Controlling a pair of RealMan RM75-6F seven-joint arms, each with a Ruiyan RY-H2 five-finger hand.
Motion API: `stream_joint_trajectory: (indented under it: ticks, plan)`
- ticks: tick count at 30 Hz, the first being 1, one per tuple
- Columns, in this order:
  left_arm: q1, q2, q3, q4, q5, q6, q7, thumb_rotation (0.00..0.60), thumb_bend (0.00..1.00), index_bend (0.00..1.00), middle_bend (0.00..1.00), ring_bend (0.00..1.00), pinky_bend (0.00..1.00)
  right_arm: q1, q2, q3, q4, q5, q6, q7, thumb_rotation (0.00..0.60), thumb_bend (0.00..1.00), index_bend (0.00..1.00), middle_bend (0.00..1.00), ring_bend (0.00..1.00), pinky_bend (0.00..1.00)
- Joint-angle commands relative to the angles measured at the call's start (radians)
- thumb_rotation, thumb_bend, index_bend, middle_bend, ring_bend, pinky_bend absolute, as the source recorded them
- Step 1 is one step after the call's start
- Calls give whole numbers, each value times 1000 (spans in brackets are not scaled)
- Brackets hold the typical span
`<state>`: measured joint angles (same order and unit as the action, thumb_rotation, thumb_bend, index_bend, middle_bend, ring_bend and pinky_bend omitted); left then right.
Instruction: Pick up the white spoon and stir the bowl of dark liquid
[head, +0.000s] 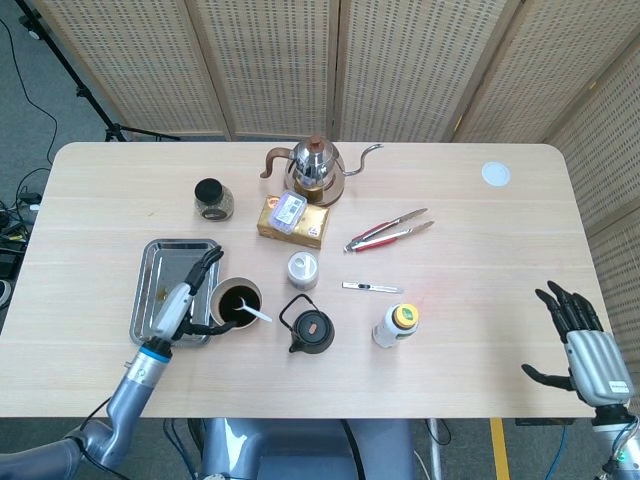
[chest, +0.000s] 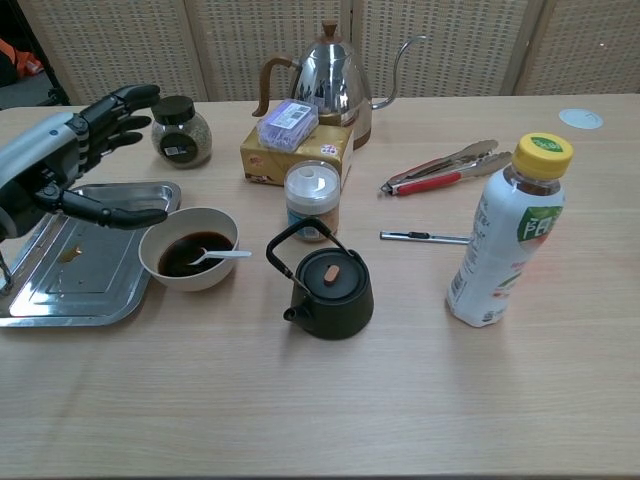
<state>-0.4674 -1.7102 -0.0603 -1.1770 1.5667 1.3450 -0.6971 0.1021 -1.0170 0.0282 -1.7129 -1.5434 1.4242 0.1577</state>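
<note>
Nearest the robot, the black teapot sits on the table with its wire handle up, and to its right the plastic bottle stands upright with a yellow cap; over at the table's near right edge the right hand hangs with fingers spread and nothing in them.

Just left of the teapot is the bowl of dark liquid, and there's the white spoon lying in it, its scoop in the liquid and its handle resting over the rim toward the teapot; nobody is holding it. Beside the bowl on the left lies the metal tray, and the left hand hovers above the tray, fingers apart and stretched out, thumb reaching toward the bowl but apart from it; the palm carries nothing.

A step further back, a small white-lidded jar stands just behind the teapot; to its right a thin metal tool lies flat, and beyond that a pair of tongs with red grips. Further on, a yellow box carries a small purple packet on top; a dark-lidded glass jar stands to the left, behind the tray.

At the far side the steel gooseneck kettle stands behind the box; a white disc lies near the far right corner.
</note>
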Motion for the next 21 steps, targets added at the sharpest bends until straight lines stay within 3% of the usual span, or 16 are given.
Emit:
stream_joint_trajectory:
  ticks: [1, 9, 13, 21]
  plan:
    - [65, 173, 10, -150, -24, 52, 310, 600, 144, 0, 0, 0, 0, -1, -1, -2, -2, -4, 2, -5, 600, 0, 0, 0, 0, 0]
    - [144, 323, 33, -255, -75, 89, 498, 600, 155, 0, 0, 0, 0, -4, -11, -5, -3, -15, 12, -32, 600, 0, 0, 0, 0, 0]
    - [239, 430, 82, -290, -144, 112, 645, 600, 175, 0, 0, 0, 0, -14, -38, 7, 15, -19, 51, -103, 600, 0, 0, 0, 0, 0]
    - [315, 457, 86, -319, -135, 196, 694, 600, 180, 0, 0, 0, 0, -16, -63, 9, 33, -30, 67, -120, 600, 0, 0, 0, 0, 0]
